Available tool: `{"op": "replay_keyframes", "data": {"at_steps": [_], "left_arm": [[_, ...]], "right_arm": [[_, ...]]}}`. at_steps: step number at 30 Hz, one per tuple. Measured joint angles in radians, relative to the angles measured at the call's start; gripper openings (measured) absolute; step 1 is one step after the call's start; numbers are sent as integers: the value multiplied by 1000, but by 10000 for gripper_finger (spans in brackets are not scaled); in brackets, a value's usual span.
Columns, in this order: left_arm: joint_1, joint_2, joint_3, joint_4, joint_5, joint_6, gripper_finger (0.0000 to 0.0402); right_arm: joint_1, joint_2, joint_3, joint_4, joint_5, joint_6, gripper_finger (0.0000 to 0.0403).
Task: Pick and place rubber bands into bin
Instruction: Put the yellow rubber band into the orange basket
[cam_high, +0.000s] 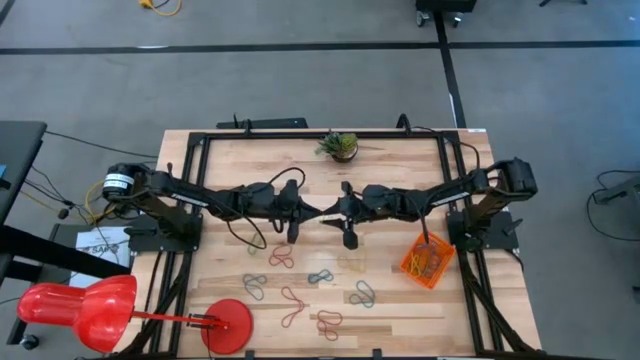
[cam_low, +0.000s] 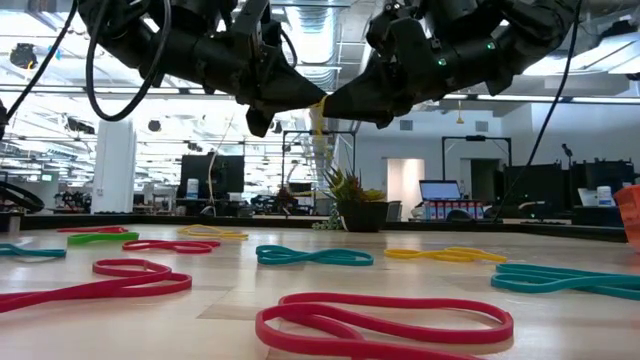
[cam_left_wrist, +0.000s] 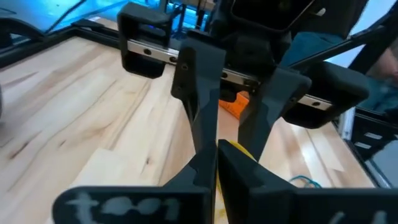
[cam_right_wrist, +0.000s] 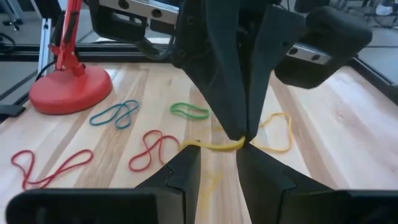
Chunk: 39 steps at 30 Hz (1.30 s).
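Both grippers meet in the air over the middle of the table. My left gripper (cam_high: 319, 213) (cam_low: 315, 101) is shut on a yellow rubber band (cam_right_wrist: 214, 145). My right gripper (cam_high: 336, 213) (cam_right_wrist: 217, 157) faces it, open, with its fingers on either side of the left fingertips. Several more rubber bands, red (cam_high: 294, 306), teal (cam_high: 255, 286), grey-blue (cam_high: 362, 295) and yellow (cam_high: 351, 263), lie flat on the wood nearer the near edge. The orange bin (cam_high: 428, 260) stands on the table to the right, with bands inside. My left gripper pinches the yellow band between its two fingertips (cam_right_wrist: 244, 138), coming from the table's left and slanting slightly down. The band is lifted clear, and a short piece (cam_low: 318, 118) hangs below the tips. My right gripper: a strand of the band reaches one of its fingertips (cam_right_wrist: 186, 147); I cannot tell whether it touches.
A red desk lamp (cam_high: 75, 305) with a round base (cam_high: 228, 324) sits at the near left corner. A small potted plant (cam_high: 340, 146) stands at the far edge. A black frame (cam_high: 300, 134) borders the table, with bare wood between the bands and the bin.
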Motion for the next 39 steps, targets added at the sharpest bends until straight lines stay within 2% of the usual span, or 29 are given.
{"op": "replay_keyframes", "data": {"at_steps": [22,27,31,39], "left_arm": [[5,0,0,3,2,9,0],[5,-10,0,1,58,10,0],[5,-39,2,-53,60,24,0],[5,-88,2,-200,-7,34,0]], "right_arm": [[-4,0,-1,-23,1,9,98],[-26,0,-2,-32,2,33,98],[-47,0,-2,-67,4,60,98],[-55,0,-2,-76,3,80,98]]}}
